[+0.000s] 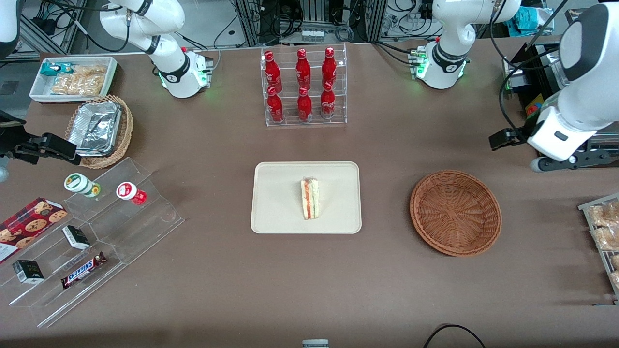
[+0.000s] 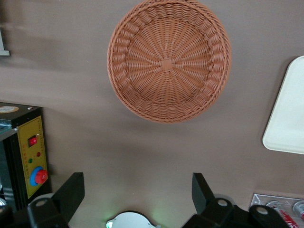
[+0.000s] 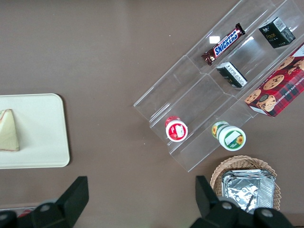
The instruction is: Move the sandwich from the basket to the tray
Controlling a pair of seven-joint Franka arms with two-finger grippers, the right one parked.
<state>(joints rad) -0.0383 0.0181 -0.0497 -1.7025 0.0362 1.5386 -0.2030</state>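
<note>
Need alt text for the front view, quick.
The sandwich lies on the tray at the table's middle; the basket beside it holds nothing. The left arm's pincer hangs open above the table, farther from the camera than the basket.

Bright, even overhead light; soft shadows beside the basket (image 1: pixel 455 212); gripper (image 2: pixel 137 190) fingers sharp

A robotics lab staged as a snack shop: arm bases (image 1: pixel 186 77) bolted to a brown table (image 1: pixel 217 290), cables (image 1: pixel 271 19) at its edge, a control box (image 2: pixel 32 154), bottle rack (image 1: pixel 303 87).
</note>
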